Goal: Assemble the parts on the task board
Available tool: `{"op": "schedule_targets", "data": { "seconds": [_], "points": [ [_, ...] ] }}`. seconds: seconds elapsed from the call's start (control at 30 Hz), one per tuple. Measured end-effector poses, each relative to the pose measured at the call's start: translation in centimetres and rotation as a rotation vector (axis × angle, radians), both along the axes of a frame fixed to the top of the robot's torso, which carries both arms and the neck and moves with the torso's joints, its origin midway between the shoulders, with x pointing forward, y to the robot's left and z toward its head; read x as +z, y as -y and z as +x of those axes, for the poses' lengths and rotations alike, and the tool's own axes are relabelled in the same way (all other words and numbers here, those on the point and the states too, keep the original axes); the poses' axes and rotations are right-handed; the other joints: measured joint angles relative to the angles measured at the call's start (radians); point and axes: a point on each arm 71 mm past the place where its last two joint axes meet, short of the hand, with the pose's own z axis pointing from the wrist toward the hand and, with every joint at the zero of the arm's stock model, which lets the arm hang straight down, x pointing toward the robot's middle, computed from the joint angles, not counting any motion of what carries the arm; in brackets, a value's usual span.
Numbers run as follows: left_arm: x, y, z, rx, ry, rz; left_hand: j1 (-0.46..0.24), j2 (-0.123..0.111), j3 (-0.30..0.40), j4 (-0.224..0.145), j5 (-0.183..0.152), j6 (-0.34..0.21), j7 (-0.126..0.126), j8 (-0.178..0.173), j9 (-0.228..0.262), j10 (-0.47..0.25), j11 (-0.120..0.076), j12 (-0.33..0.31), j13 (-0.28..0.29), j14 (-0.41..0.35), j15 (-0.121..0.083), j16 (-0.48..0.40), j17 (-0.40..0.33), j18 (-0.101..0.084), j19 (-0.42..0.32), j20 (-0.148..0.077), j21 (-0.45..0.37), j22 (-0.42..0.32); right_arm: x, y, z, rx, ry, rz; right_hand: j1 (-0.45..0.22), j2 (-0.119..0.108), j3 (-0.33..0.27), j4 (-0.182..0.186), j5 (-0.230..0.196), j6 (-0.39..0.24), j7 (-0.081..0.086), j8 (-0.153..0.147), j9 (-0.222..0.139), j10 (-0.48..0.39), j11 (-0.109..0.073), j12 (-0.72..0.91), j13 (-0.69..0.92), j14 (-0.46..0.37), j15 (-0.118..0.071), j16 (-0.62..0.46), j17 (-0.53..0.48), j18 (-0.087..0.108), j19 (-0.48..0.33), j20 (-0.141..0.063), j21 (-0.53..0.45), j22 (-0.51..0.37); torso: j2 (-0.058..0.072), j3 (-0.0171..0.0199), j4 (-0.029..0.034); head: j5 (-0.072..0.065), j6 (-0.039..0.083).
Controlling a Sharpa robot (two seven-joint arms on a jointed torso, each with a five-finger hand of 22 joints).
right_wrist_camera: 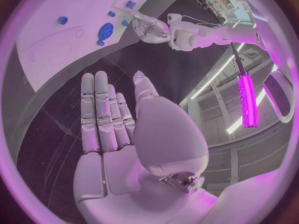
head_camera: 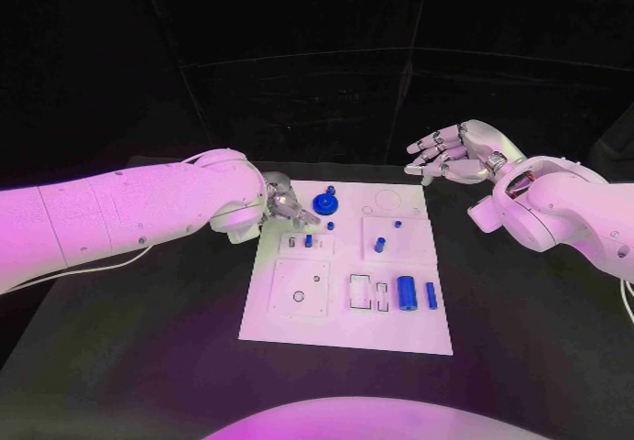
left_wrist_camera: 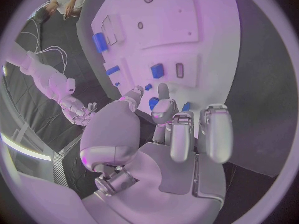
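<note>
The white task board (head_camera: 397, 325) lies mid-table. A blue round part (head_camera: 328, 202) sits near its far left corner, with small blue pieces (head_camera: 331, 225) (head_camera: 310, 241), a peg (head_camera: 379, 244), a cylinder (head_camera: 409, 293) and a thin bar (head_camera: 431, 294) further along. My left hand (head_camera: 284, 209) hovers at the board's left edge, fingers apart and half bent, tips close to the round part (left_wrist_camera: 186, 106); I cannot tell whether they touch. My right hand (head_camera: 456, 151) is raised beyond the far right corner, fingers (right_wrist_camera: 102, 114) straight and holding nothing.
The board carries several empty recesses: a square plate (head_camera: 301, 289) at the near left, rectangular slots (head_camera: 359, 291) mid-board and a ring outline (head_camera: 385, 197) at the far side. Black table (head_camera: 158, 348) surrounds the board.
</note>
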Motion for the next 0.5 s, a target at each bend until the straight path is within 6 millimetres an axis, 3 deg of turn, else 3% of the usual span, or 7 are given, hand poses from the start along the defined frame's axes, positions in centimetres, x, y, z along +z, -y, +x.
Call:
{"op": "schedule_targets", "data": {
  "seconds": [0.2, 0.33, 0.5],
  "points": [
    [3.8, -1.3, 2.2, 0.023, 0.044, 0.000, 0.036, 0.023, -0.053, 0.014, 0.000, -0.047, 0.022, -0.036, -0.025, -0.062, 0.021, -0.097, -0.103, -0.001, 0.006, 0.000, 0.000, 0.000, 0.000, 0.000, -0.041, 0.000, 0.0, 0.2, 0.1, -0.005, 0.000, -0.001, 0.000, 0.000, 0.000, 0.000, 0.000, 0.000, 0.000, 0.000, 0.000, 0.000, 0.000, 0.000, 0.000, 0.000, 0.000, 0.000, 0.000, 0.000, 0.000, 0.000, 0.000, 0.000, 0.000, 0.0000, 0.0000, 0.000, 0.003],
    [5.0, -2.1, 3.8, 0.041, 0.039, 0.030, 0.053, 0.031, -0.077, 0.022, 0.000, -0.056, 0.030, -0.051, -0.043, -0.068, 0.027, -0.105, -0.118, -0.003, 0.011, 0.000, 0.000, 0.000, 0.003, 0.004, -0.046, -0.005, 0.0, 0.1, 0.1, -0.004, 0.001, -0.001, 0.000, 0.000, 0.000, 0.000, 0.000, 0.000, 0.000, 0.000, 0.000, 0.000, 0.000, 0.000, -0.001, 0.000, 0.000, 0.000, 0.000, 0.000, 0.000, 0.000, -0.003, 0.000, 0.001, 0.0006, 0.0000, 0.003, 0.005],
    [5.1, -2.1, 5.5, 0.048, 0.009, 0.070, 0.059, 0.036, -0.084, 0.029, 0.000, -0.056, 0.030, -0.056, -0.051, -0.068, 0.027, -0.105, -0.120, 0.000, 0.015, 0.000, 0.000, 0.000, 0.000, 0.007, -0.046, -0.005, 0.0, -0.1, 0.2, -0.001, 0.001, 0.000, 0.000, 0.000, 0.000, 0.000, 0.000, 0.000, 0.000, 0.000, 0.000, 0.000, 0.000, 0.000, -0.002, 0.000, 0.000, 0.000, 0.000, 0.000, 0.000, 0.000, -0.005, 0.000, 0.003, 0.0002, -0.0006, 0.005, 0.006]
  ]
}}
